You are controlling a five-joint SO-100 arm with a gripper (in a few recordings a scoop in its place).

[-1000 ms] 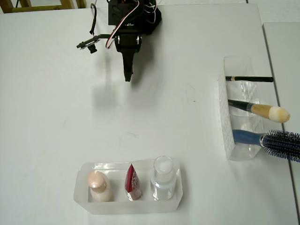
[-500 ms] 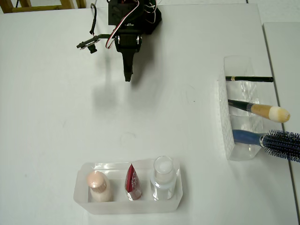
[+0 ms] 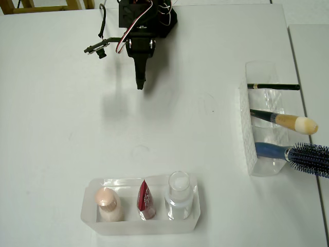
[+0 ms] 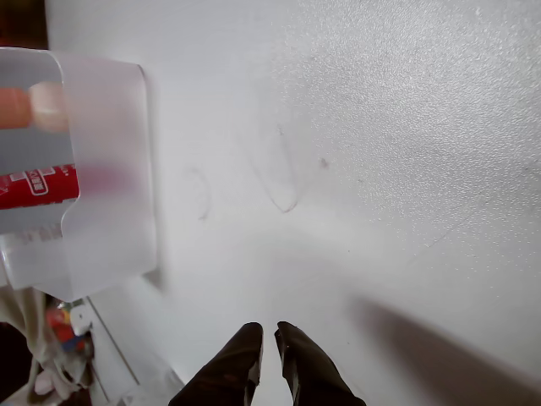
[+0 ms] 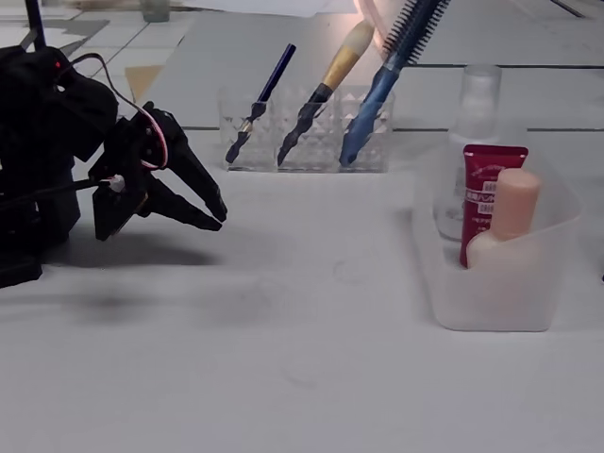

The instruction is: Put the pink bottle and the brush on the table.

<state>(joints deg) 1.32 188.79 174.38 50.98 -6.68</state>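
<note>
Gripper: the black two-finger gripper [image 3: 140,85] is seen over bare tabletop near the arm's base, fingertips pointed down-picture in the overhead view; nothing is held. In the wrist view [image 4: 268,334] the tips are nearly together with a thin gap; in the fixed view [image 5: 220,213] they are likewise drawn almost closed, empty, just above the surface.

Table: the large plain white flat tabletop [image 3: 61,128] is seen under and around the gripper; faint scuff marks are seen ahead of the tips in the wrist view [image 4: 406,127].

Pink bottle: the small pale peach-pink bottle with a rounded body and narrower cap [image 3: 108,204] is stood upright in the left end of a frosted translucent plastic tray [image 3: 140,229], well apart from the gripper, straight ahead of it and slightly left in the overhead view. In the fixed view [image 5: 510,215] it is the item nearest the camera.

Tray neighbours: a red tube [image 3: 146,199] is in the middle, a clear bottle with white cap [image 3: 179,194] at the right end.

Brush: the slim makeup brush with black handle, tan-gold ferrule and cream bristle tip [image 3: 290,122] is held in the middle slot of a clear faceted plastic holder [image 3: 249,149], well apart to the gripper's right in the overhead view.

Holder neighbours: a thin black pencil [image 3: 272,86] and a blue bristly hairbrush [image 3: 303,156] are in the slots either side.
</note>
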